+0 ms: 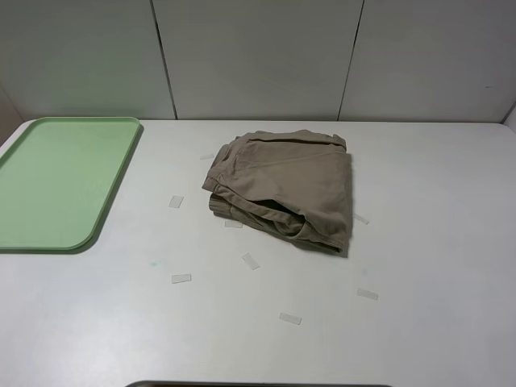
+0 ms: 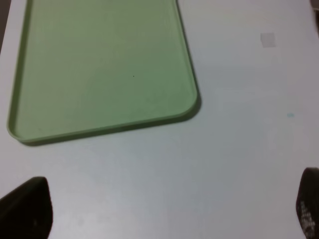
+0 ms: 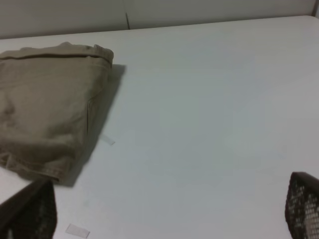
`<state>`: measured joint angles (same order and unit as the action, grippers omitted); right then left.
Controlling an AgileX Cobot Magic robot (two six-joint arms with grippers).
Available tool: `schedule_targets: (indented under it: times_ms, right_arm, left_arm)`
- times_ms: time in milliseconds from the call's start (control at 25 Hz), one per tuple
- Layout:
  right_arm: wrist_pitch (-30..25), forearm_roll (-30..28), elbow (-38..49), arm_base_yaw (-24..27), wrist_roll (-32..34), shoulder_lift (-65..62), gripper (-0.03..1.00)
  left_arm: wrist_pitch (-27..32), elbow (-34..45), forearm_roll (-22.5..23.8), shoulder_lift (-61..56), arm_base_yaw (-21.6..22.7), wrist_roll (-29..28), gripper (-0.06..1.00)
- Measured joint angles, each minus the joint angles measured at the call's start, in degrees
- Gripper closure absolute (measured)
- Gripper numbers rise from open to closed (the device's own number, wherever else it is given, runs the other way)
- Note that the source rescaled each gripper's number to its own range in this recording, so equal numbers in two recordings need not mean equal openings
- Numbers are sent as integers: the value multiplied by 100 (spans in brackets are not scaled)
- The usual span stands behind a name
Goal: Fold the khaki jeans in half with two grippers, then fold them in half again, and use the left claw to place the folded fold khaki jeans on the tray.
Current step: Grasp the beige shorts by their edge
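One pair of khaki jeans (image 1: 286, 185) lies folded in the middle of the bench (image 1: 435, 242), with one tray (image 1: 56, 177) well apart on its left and about eight tape strips (image 1: 251, 260) scattered around. My two hands hover spread wide and empty: the left hand (image 2: 167, 214) near the tray's corner, the right hand (image 3: 167, 211) apart from the jeans

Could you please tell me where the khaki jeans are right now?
In the exterior high view, the khaki jeans lie folded on the table near its middle, right of the green tray, not on it.
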<state>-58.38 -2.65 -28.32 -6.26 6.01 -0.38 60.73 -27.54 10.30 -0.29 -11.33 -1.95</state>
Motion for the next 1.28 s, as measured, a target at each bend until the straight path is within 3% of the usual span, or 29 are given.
schedule_targets:
  times_ms: [280,560,720,840,1040,1280]
  right_arm:
    - [0,0,0,0,0,0,-3]
    - [0,0,0,0,0,0,-3]
    - [0,0,0,0,0,0,-3]
    - [0,0,0,0,0,0,-3]
    - [0,0,0,0,0,0,-3]
    - [0,0,0,0,0,0,-3]
  left_arm:
    - [-94,0,-112,0,-4,0,-4]
    - [-105,-13,-901,0,-4,-255,-3]
    - [-525,-65,-1252,227,-4,-487,-1]
    - [-1274,-65,-1720,972,-4,-382,0]
    - [-2812,-65,-2954,2595,-4,560,0]
    - [-3820,-88,-5370,4856,-4,2890,0]
